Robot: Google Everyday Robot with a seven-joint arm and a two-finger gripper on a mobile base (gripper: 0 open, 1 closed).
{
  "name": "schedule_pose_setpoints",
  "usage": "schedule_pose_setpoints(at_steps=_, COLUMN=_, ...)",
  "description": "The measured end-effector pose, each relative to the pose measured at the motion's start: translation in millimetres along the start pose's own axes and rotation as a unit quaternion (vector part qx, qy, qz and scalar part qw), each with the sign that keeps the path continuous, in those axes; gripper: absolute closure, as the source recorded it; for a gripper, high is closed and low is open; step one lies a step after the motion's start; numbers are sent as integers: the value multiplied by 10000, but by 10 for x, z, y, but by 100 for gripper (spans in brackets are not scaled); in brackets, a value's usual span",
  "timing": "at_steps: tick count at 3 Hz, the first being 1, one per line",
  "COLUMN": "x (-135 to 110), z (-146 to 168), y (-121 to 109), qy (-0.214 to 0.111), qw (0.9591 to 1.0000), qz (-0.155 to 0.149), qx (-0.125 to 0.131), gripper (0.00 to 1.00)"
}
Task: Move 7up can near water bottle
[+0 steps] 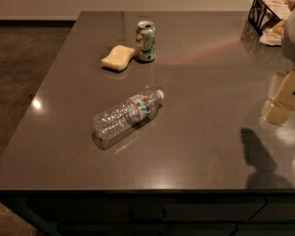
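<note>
The table's point(196, 151) near edge is running straight across the bottom, and its smooth, dark, glossy top is throwing back small spots of light. A broad bare stretch is lying between that edge and the water bottle point(128, 114). The bottle is resting on its side around the middle of the top, clear and crinkled, its white cap pointing far-right.

At the right border the gripper point(284, 101) is hovering over the table, pale and blocky, well apart from the bottle. Whether it is clenched or released cannot be told. Open surface is spreading between it and everything else.

Farther back the 7up can point(146, 42) is standing upright, a smooth metal cylinder, well apart from the bottle. A soft yellow sponge point(118, 58) with a wavy outline is lying just beside the can, on the side of the table's left edge. A dark wire holder point(268, 11) is sitting at the far right corner.
</note>
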State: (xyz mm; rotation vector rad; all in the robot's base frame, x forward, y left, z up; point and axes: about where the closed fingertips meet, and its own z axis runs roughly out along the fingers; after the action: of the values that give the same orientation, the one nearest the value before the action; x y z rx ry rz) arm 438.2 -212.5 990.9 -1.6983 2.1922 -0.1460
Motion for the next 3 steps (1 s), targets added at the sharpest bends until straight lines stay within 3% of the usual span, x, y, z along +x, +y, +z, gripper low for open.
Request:
schedule_pose_setpoints(at_steps=2, x=-53, z=69, y=-106, qy=-65, qw=9999, qz=107, qx=21, gripper=0)
schedule_pose_setpoints(at_steps=3, x=-211, z=256, y=-470, qy=-372, qw=9983, qz=427, qx=143, gripper=0)
